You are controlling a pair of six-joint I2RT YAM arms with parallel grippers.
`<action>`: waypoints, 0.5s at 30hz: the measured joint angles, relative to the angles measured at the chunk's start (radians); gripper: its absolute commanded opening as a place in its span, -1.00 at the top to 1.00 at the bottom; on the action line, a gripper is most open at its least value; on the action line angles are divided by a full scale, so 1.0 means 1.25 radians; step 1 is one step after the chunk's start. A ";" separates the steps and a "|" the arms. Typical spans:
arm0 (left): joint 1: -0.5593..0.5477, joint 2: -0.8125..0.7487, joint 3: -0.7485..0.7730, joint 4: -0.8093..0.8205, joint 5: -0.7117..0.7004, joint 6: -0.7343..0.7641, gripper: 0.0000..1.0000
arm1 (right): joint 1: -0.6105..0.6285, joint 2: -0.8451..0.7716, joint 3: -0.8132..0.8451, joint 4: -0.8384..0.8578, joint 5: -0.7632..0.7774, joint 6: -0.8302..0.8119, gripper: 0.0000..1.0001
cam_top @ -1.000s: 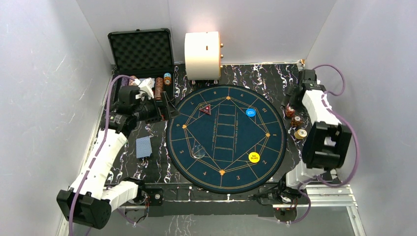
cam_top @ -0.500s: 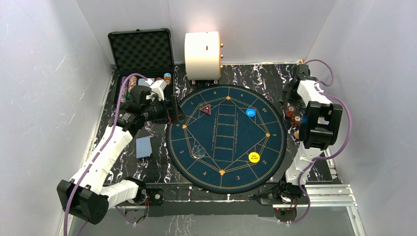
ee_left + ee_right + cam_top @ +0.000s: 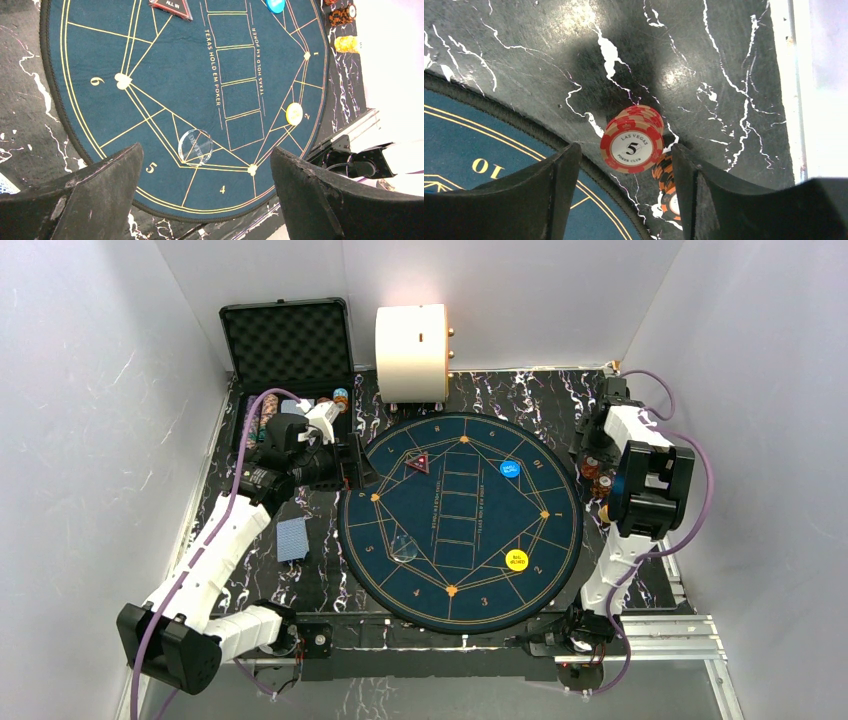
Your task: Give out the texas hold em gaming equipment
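Top external: round blue poker mat (image 3: pixel 460 520) mid-table. Left gripper (image 3: pixel 206 152) spread wide and empty over the mat's left part. Right gripper (image 3: pixel 624 150) parted, straddling the red-and-white chip stack (image 3: pixel 634 142) on marble beside the mat, gaps either side. Yellow button (image 3: pixel 516 561) and blue button (image 3: pixel 510 468) lie on the mat.

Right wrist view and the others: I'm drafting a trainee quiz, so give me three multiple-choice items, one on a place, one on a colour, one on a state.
1. Where does the red-and-white chip stack stand? A on the black table, off the blue mat; B on the mat; C lifted between fingers.
2. What colour is the button by the mat's numeral 2? A green; B yellow; C white.
3. How is the left gripper? A shut on a card; B shut on a chip; C open, empty.
Answers: A, marble shows around it; B, plainly yellow; C, fingers wide apart, nothing held.
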 measured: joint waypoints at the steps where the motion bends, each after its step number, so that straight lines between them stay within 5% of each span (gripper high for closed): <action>1: 0.000 0.000 0.000 0.000 0.000 0.000 -0.97 | 0.000 0.004 0.000 0.000 0.000 0.000 -0.45; 15: 0.000 0.000 0.000 0.000 -0.001 0.001 -0.97 | -0.006 0.028 0.000 -0.003 0.006 0.002 -0.30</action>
